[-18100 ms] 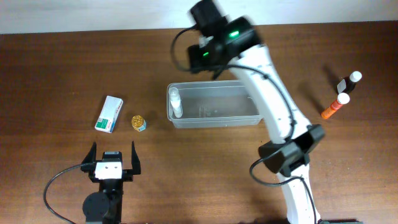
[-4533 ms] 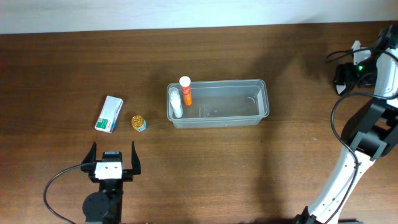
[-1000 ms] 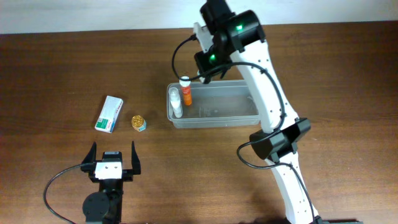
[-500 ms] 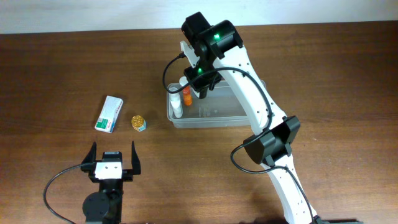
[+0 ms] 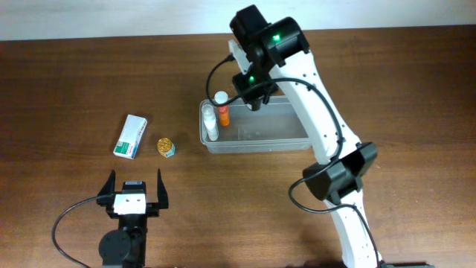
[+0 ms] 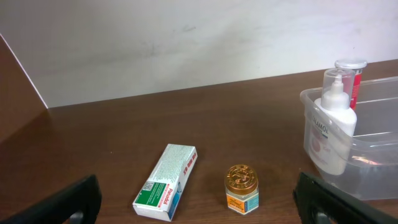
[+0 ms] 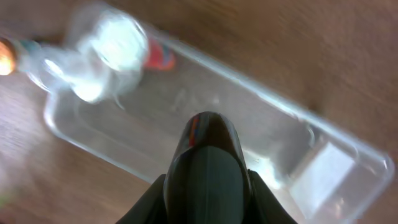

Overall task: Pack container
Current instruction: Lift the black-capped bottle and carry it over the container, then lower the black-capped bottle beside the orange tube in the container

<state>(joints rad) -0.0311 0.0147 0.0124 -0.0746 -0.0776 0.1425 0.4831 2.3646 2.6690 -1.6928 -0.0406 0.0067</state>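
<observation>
Container (image 5: 279,126) sits near the middle of the surface, a little toward the far edge, with its long axis parallel to that edge. At its left end stand a white pump bottle (image 6: 331,124) and an orange bottle (image 5: 222,112), close together. The rest of the floor, out to the right end, is bare.

The right end effector (image 5: 249,95) hovers over the container's far rim, just right of the two standing bottles. It is closed around a dark bottle (image 7: 207,165). In the right wrist view the bare floor lies straight below and beyond the dark bottle, and the two bottles show toward the upper left. The coming move therefore looks like a short drop, kept just right of the two standing bottles so the load clears the orange bottle's cap.

The left end effector (image 5: 135,179) rests by the near edge, toward the left corner, with its fingers spread wide and nothing between them. It is well apart from the container. A white-and-green box (image 5: 130,136) and a small gold-lidded jar (image 5: 165,147) lie between it and the container's left end, nearer this arm than the other.
</observation>
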